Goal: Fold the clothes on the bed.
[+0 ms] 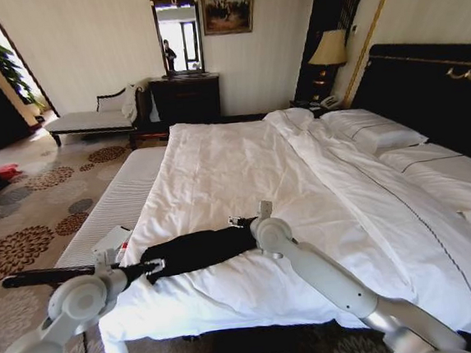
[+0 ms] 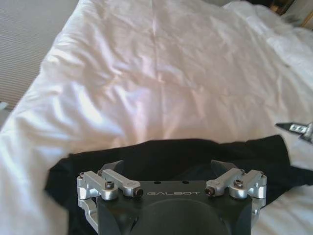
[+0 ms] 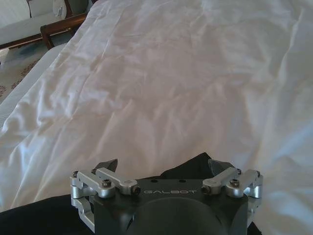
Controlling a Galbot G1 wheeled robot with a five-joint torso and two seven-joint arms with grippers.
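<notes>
Jaws of both grippers stand spread apart, nothing between them. Left gripper [image 2: 168,169]: dark wedge-shaped fingertips [image 2: 113,167] splayed wide on silver linkage bars, black housing behind them. Directly beneath and ahead of these tips lies the black T-shirt [image 2: 195,154], matte cotton, soft rumpled edge; whether the tips touch the cloth cannot be told. Right gripper [image 3: 164,166]: same build, tips parted, poised over the other end of the shirt, whose dark fabric rises to a small peak between the two tips and also runs off to one side below the housing. Contact again not determinable.

Head view: shirt [image 1: 196,250] lies as a long narrow dark strip near the foot end of the bed [image 1: 244,176], stretched between the left gripper [image 1: 154,269] and the right gripper [image 1: 244,223]. Lettering not legible.

Beyond both sets of jaws: white duvet [image 3: 186,78], smooth cotton with shallow creases and a faint centre fold line. Far beyond, pillows [image 1: 372,131] against the tall dark headboard [image 1: 426,85]. Off to the left gripper's outer side, a narrow white ribbed bench [image 1: 114,204] runs just beside the bed, on patterned carpet [image 1: 27,244].
</notes>
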